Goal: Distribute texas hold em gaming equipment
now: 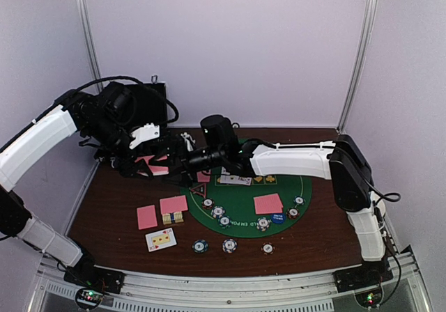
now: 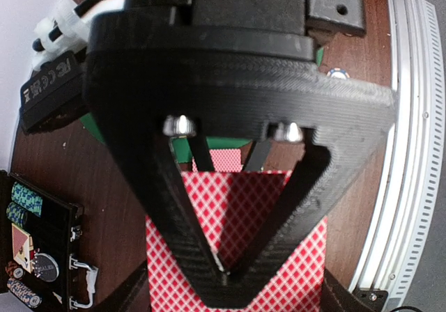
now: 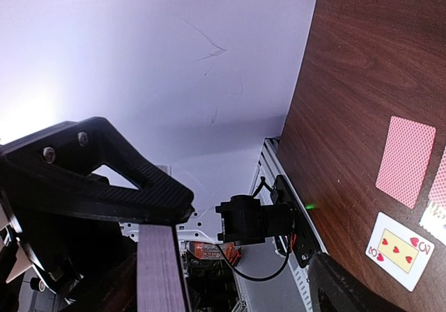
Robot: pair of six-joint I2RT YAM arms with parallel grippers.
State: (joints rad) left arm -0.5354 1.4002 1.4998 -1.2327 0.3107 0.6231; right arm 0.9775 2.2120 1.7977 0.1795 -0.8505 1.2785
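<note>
Nearest the arm bases, three chips (image 1: pixel 229 245) lie in a row on the bare table (image 1: pixel 327 242), and a face-up heart card (image 1: pixel 160 239) lies to their left. Just beyond it are two pink-backed cards (image 1: pixel 147 216), side by side and off the mat (image 1: pixel 247 230). On the green mat a third pink card (image 1: pixel 268 204) lies beside a blue button (image 1: pixel 278 219). More chips are strung along the mat's near rim, some left of the button and some right of it. Farther on, a face-up card (image 1: pixel 235 180) lies on the mat under the right arm. Above the far left of the table the two grippers meet. The left gripper (image 1: pixel 143 162) grasps the deck (image 2: pixel 306 256) by its long sides, pink back toward its camera. The right gripper (image 1: pixel 173 162) is spread wide. One of its fingers (image 2: pixel 279 214) lies flat across the deck's back, and the deck's edge shows between its fingers in its own wrist view. Whether the other finger touches the deck cannot be told. At the far left the black case (image 1: pixel 150 103) stands open, with chips stacked in it.
</note>
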